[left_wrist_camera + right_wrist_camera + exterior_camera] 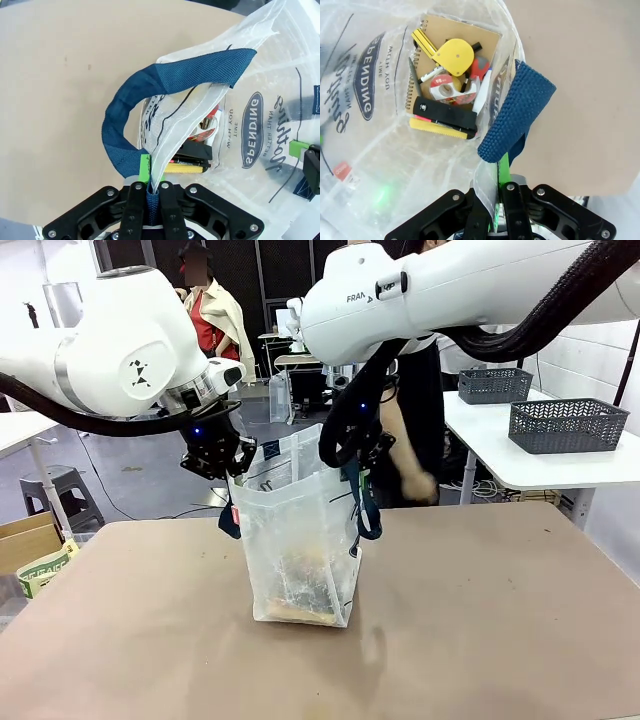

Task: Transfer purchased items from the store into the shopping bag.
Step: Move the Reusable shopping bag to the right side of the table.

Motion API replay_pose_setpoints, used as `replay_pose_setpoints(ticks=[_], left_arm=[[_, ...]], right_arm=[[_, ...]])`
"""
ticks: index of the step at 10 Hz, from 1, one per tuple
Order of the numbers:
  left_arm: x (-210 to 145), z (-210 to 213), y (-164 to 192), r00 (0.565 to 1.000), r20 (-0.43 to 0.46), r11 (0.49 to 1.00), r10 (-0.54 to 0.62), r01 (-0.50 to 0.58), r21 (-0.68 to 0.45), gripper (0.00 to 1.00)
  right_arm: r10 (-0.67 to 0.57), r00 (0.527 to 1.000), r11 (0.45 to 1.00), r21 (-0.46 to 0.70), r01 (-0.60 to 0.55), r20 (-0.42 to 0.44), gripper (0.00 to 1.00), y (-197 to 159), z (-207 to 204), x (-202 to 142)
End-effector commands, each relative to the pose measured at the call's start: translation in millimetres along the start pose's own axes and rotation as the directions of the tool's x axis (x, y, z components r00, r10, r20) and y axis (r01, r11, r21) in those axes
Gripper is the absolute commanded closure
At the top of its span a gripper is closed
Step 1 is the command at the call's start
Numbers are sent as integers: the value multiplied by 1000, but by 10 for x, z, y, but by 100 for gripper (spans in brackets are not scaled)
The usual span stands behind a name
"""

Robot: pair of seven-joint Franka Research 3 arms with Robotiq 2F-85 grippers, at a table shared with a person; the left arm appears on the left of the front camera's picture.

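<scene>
**Two grippers clamped on the shopping bag rim, goods on its floor**

Front: the bag is thin, crinkled, translucent film. It stands upright mid-table on a matte brown top. The left gripper pinches the left top edge and the right gripper the right top edge, so the mouth is spread wide. There is bare tabletop all round the bag, and the table edges are well apart from it.

Left wrist: both fingers are squeezed together on the film rim and the root of the navy woven strap. The strap arches out over the bare table.

Right wrist: the fingers are pressed together on the rim film, with a green pad showing. The second navy strap is folded just above them. A flat tan spiral notebook lies on the bag floor. On it sit a rounded yellow tape measure, a white tape roll and a white marker. A black-and-yellow bar tool lies across its near edge.
</scene>
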State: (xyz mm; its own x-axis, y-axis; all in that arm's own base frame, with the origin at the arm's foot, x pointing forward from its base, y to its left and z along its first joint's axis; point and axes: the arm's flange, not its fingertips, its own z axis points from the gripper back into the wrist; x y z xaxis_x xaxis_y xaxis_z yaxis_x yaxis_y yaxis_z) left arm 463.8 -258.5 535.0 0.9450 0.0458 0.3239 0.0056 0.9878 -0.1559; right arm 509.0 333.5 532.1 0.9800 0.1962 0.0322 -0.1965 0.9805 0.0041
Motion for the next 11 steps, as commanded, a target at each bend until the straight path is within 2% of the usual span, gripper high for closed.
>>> replay_pose_setpoints(ticks=[1,4,9,10,11], left_arm=[[5,-68,-157,1000,-27,999,-16,15,-40,100],[-22,-131,-361,997,-46,995,-54,50,-83,100],[-25,-85,-437,999,-45,986,-29,21,-166,100],[-27,-45,-382,998,-57,985,9,-19,-173,100],[-37,-40,-282,999,-38,986,-16,9,-169,100]], right_arm=[[-13,1000,1000,20,13,13,100,63,10,34],[-9,999,998,64,5,53,100,214,61,112],[26,994,989,142,-41,105,100,421,0,306],[6,993,989,149,-23,116,100,379,27,288],[-41,991,987,161,20,129,100,265,72,240]])
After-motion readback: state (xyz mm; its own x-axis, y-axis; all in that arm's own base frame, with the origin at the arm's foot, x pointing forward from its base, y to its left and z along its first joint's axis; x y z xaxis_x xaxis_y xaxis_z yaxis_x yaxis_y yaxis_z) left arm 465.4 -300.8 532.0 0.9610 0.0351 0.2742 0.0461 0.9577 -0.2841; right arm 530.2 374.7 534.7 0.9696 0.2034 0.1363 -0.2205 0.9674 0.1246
